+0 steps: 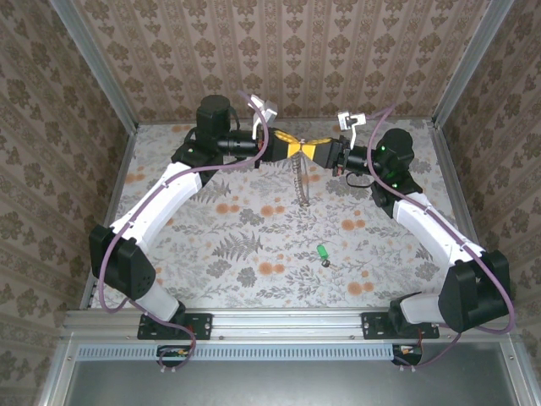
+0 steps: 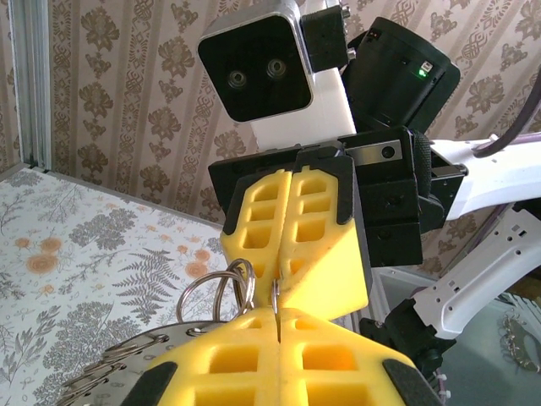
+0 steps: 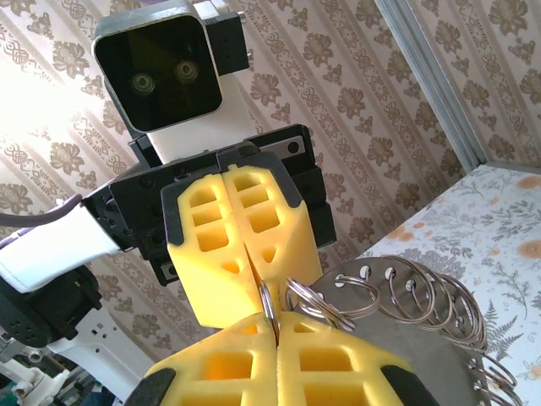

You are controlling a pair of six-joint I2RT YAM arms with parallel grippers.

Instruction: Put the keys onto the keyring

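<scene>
Holding the keyring, key not yet taken

Left end effector (image 1: 293, 147) and right end effector (image 1: 307, 150) are closed tip to tip, pinching the keyring (image 1: 297, 179), which hangs under them. The key (image 1: 322, 252) lies on the desk (image 1: 237, 245), well apart from both. Next, I judge, one must release and fetch it.

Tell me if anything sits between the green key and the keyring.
Nothing visible does. The green key lies alone on the table; only bare floral surface separates it from the keyring, pinched by the shut left gripper and right gripper.
</scene>
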